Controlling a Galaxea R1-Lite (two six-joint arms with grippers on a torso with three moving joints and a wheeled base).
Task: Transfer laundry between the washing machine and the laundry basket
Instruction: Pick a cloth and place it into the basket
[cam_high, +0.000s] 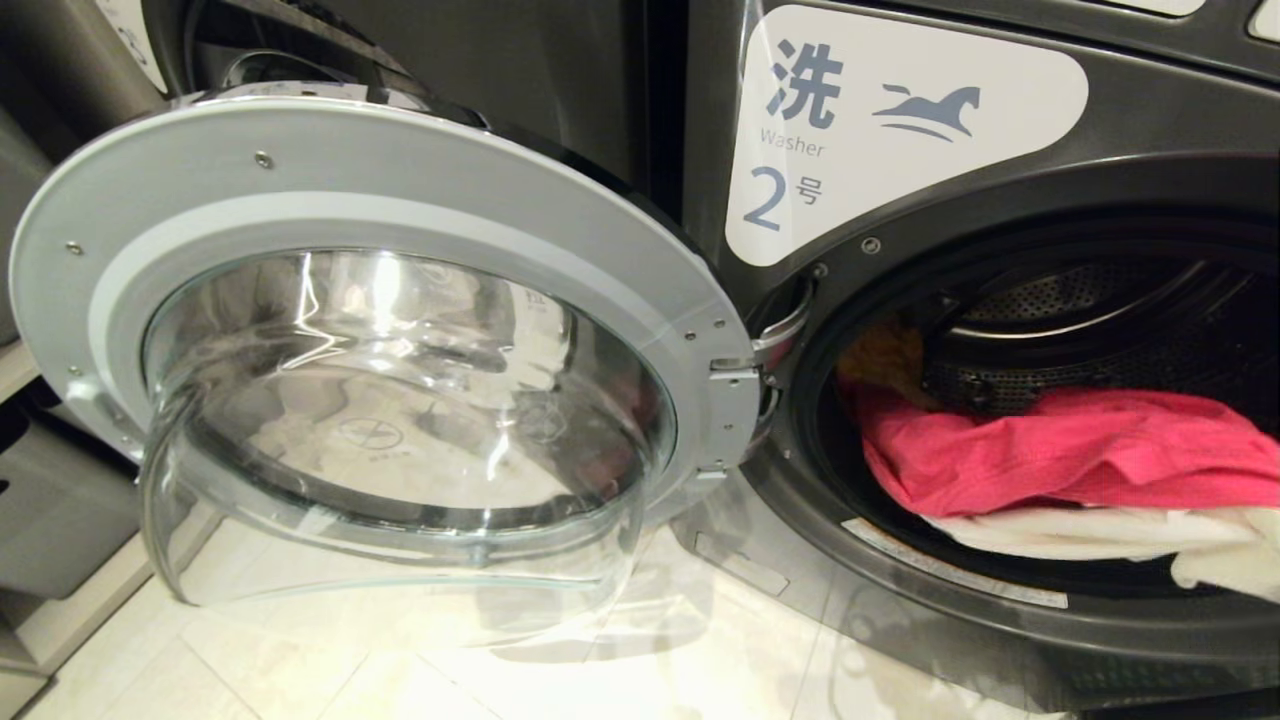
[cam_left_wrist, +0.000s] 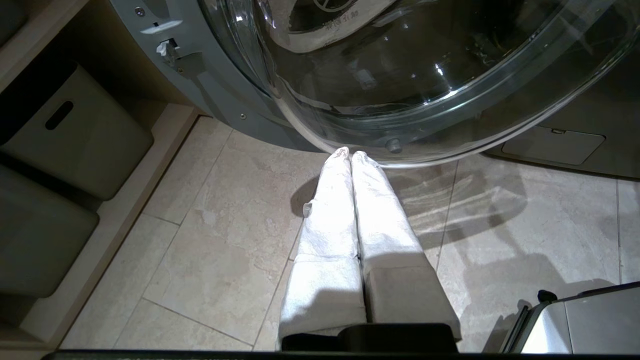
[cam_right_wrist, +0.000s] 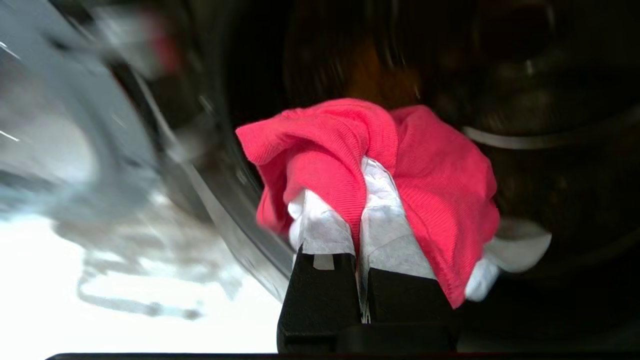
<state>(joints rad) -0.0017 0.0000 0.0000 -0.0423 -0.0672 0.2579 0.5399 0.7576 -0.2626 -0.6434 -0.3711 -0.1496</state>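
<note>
Now at the unloading step: right gripper (cam_right_wrist: 361, 200) clamped on a red garment (cam_right_wrist: 430, 165) at the washing machine (cam_high: 1000, 200) mouth, left gripper (cam_left_wrist: 351, 156) closed and idle near the door (cam_high: 380, 200); next likely carrying it to the unseen basket.

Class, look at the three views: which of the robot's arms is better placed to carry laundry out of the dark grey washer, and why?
The right. The right gripper is shut on the red cloth garment at the drum's mouth. The left gripper is shut, holds nothing, and hangs over the floor tiles below the round glass door.
</note>
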